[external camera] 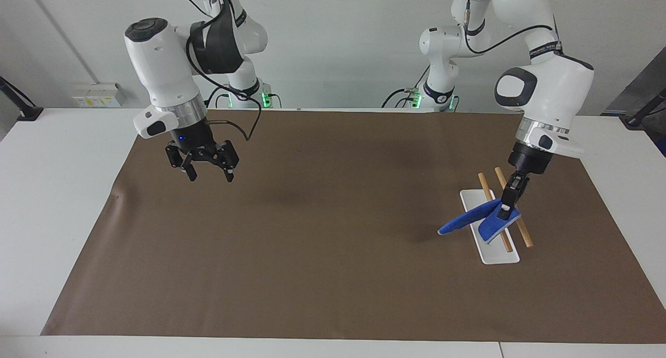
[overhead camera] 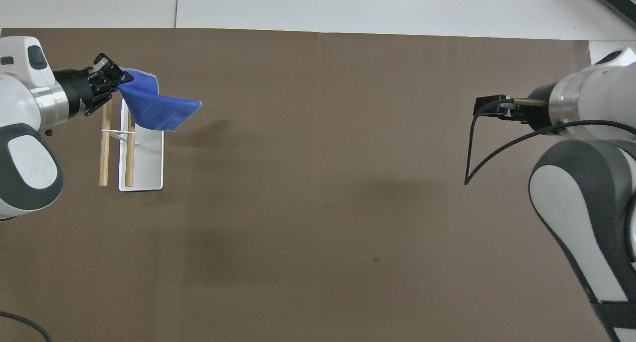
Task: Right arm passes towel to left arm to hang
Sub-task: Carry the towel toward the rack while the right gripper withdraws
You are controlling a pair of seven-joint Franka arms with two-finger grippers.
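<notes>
The right pincer (external camera: 208,168) hangs with fingers spread wide and empty over the brown mat (external camera: 333,275) covering the white counter (external camera: 57,191), a pale wall above. At the left arm's end, the left pincer (external camera: 506,208) grips the blue towel (external camera: 476,220) over the two-rod rack (external camera: 494,228); the cloth hides part of the nearer rod, perhaps resting on it.

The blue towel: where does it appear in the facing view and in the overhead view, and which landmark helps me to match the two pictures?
Facing view: the towel is at lower right, held by the left pincer over the rack.
Overhead view: the towel is at upper left, held by the left pincer.
Shared landmark: the white rack base with two wooden rods.
</notes>
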